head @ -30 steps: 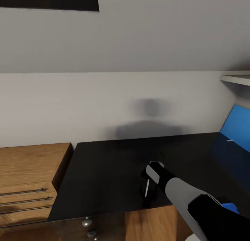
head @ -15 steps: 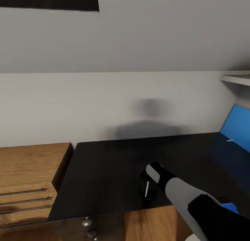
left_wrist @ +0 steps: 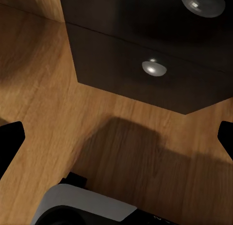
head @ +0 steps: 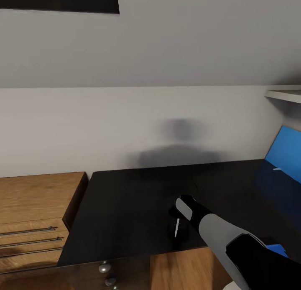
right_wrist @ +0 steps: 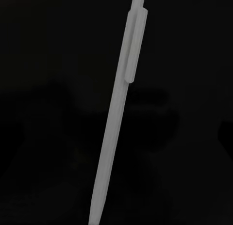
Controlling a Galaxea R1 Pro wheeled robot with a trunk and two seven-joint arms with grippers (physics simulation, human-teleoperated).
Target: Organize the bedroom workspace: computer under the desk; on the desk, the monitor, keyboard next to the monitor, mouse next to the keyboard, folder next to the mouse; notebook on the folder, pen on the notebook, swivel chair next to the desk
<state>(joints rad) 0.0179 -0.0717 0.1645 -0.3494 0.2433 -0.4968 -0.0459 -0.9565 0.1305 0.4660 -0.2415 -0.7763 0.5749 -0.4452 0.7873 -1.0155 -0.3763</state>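
Observation:
The desk (head: 133, 206) has a glossy black top that runs along the grey wall. My right gripper (head: 175, 224) reaches over its front edge and is open above the pen (head: 177, 227), a thin pale stick that lies flat on the top. The right wrist view has the pen (right_wrist: 116, 128) running lengthwise against the black desk surface. My left gripper (left_wrist: 116, 137) is open and empty, low over the wooden floor (left_wrist: 53, 118) in front of the desk's black drawer unit (left_wrist: 160, 45). The fingertips (left_wrist: 9, 140) are spread to the view's edges.
A low wooden drawer cabinet (head: 33, 210) stands against the desk's left end. The blue back panel (head: 288, 152) rises at the right, with a white shelf (head: 284, 93) above it. A small blue patch (head: 276, 250) shows beside my right forearm. The drawer unit's round knobs (head: 104, 267) sit under the desk front.

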